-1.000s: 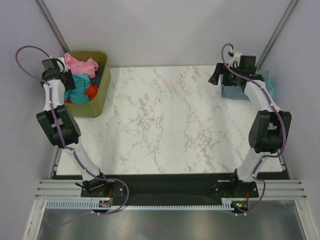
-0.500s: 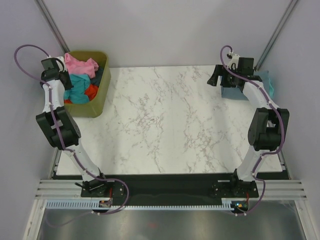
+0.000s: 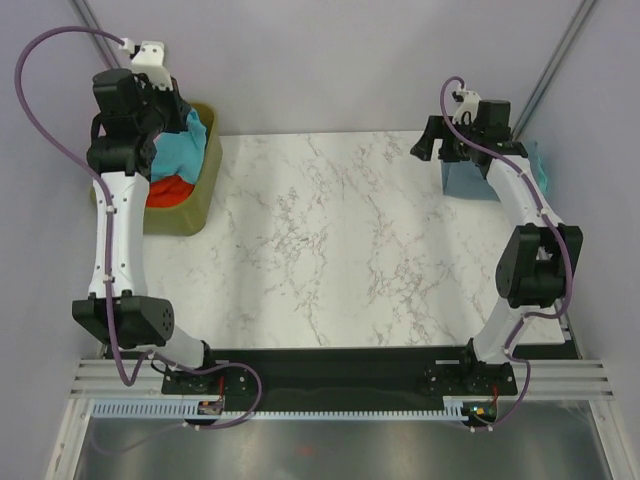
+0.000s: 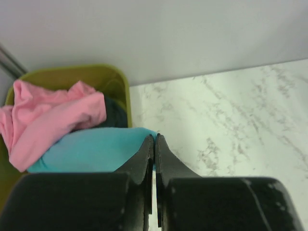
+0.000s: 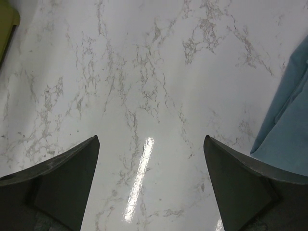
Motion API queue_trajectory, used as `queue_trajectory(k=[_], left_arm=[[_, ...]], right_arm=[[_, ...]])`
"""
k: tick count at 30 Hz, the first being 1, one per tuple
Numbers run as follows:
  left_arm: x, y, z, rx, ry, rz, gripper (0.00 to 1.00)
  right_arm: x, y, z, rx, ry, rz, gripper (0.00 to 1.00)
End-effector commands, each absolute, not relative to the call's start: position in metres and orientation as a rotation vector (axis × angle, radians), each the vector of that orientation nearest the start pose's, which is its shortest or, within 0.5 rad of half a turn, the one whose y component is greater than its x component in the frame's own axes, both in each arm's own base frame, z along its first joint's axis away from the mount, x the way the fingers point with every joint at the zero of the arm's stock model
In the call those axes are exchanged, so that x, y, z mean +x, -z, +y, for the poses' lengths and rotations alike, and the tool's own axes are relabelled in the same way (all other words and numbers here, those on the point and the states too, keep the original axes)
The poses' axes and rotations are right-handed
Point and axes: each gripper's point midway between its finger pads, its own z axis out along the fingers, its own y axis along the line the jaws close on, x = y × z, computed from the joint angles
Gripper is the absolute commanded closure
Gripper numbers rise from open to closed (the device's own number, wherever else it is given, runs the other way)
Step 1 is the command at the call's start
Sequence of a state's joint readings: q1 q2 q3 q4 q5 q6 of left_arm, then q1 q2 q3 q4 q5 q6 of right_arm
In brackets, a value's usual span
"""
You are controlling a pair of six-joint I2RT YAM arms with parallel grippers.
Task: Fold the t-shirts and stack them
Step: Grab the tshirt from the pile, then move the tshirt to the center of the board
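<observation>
My left gripper [image 4: 154, 138] is shut on a fold of the bright teal t-shirt [image 4: 91, 150], pinching its edge between the fingertips. In the top view the left gripper [image 3: 170, 118] is raised above the olive bin [image 3: 207, 190], with the teal t-shirt [image 3: 186, 148] hanging from it into the bin. A pink t-shirt [image 4: 53, 118] lies crumpled in the bin behind the teal one. An orange-red t-shirt [image 3: 170, 190] lies lower in the bin. A grey-blue t-shirt [image 3: 470, 180] lies flat at the far right. My right gripper [image 3: 438, 152] hovers open next to it, empty.
The olive bin [image 4: 115, 73] stands at the marble table's [image 3: 330, 240] far left corner. In the right wrist view, bare marble [image 5: 144, 96] lies under the open fingers [image 5: 62, 178], with the grey-blue t-shirt [image 5: 288, 130] at the right edge. Metal frame poles [image 3: 555, 60] rise behind.
My left gripper closed on the teal t-shirt down in the bin, then rose high with it. The right gripper rose slightly and stayed open.
</observation>
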State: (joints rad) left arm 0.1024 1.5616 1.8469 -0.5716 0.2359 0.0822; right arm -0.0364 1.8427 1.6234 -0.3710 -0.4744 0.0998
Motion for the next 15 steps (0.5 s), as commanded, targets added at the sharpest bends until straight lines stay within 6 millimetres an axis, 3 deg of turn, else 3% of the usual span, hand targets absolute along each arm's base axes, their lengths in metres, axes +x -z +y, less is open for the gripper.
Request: queue_trajectory(k=[1, 3, 4, 5, 10, 15], left_arm=[[0.432, -0.488, -0.034, 0.22, 0.218, 1.601, 0.98], [0.417, -0.507, -0.062, 0.263, 0.322, 1.558, 0.98], [0.41, -0.516, -0.066, 0.278, 0.339, 1.533, 0.98], [0.398, -0.527, -0.088, 0.337, 0.398, 1.503, 0.98], [0.358, -0.539, -0.152, 0.513, 0.572, 1.44, 0.98], [0.331, -0.543, -0.205, 0.659, 0.688, 1.387, 0.98]], right_arm=[[0.496, -0.275, 0.071, -0.189, -0.549, 2.023, 0.02], [0.489, -0.279, 0.069, -0.148, -0.552, 2.026, 0.02], [0.481, -0.283, 0.068, -0.126, -0.557, 2.023, 0.02], [0.476, -0.286, 0.071, -0.08, -0.614, 2.03, 0.02], [0.456, -0.285, 0.074, -0.054, -0.765, 2.037, 0.02], [0.441, -0.314, 0.079, -0.121, -0.771, 1.961, 0.02]])
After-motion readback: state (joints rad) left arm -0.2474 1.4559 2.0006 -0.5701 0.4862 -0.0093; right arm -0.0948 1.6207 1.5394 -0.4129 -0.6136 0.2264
